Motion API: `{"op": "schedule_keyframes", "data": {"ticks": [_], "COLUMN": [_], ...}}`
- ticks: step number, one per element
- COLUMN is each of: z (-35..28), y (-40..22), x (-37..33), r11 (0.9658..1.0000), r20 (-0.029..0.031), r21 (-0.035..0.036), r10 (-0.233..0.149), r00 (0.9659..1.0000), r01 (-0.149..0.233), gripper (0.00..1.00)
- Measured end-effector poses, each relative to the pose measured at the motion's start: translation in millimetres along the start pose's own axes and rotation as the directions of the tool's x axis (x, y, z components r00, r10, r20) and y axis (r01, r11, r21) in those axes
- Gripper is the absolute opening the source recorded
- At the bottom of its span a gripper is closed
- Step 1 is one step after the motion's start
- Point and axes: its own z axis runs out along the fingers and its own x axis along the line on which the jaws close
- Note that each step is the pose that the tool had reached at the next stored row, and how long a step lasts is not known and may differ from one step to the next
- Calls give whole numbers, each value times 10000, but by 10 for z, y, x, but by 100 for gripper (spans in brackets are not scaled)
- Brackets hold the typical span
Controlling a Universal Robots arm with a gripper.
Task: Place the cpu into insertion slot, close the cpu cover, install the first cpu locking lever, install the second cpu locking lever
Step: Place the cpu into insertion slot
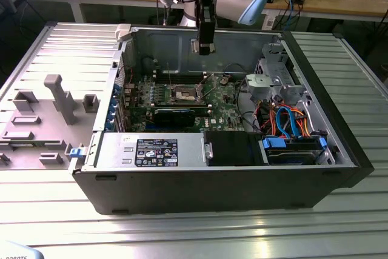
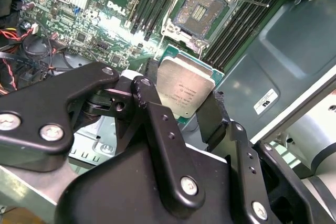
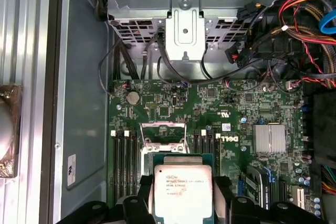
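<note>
- Here the gripper hangs over the open computer case, free of its walls;
- it grips the cpu by two edges, held apart from the insertion slot.

The cpu has a dull silver top with faint dark print and a green edge. The tool is matte black. The insertion slot is dark-centred, silver-rimmed, on a green circuit board. The case is black; cables run red, orange and blue; the surface is ribbed silver-grey.
</note>
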Motion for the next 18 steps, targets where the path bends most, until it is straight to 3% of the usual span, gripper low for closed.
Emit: {"op": "schedule_keyframes", "data": {"ticks": [2,5,6,14,18], "z": [7,23,27,37,51], "y": [0,-1,-1,-2,-2], "x": [0,-1,-1,-1,-1], "r11": [9999,9992,9991,9990,9987], "r20": [0,0,0,0,-3], "r21": [135,396,435,456,510], "r10": [3,7,7,7,7], "r00": [10000,10000,10000,10000,10000], "r01": [-3,-7,-7,-7,-7], "gripper": [54,54,54,54,54]}}
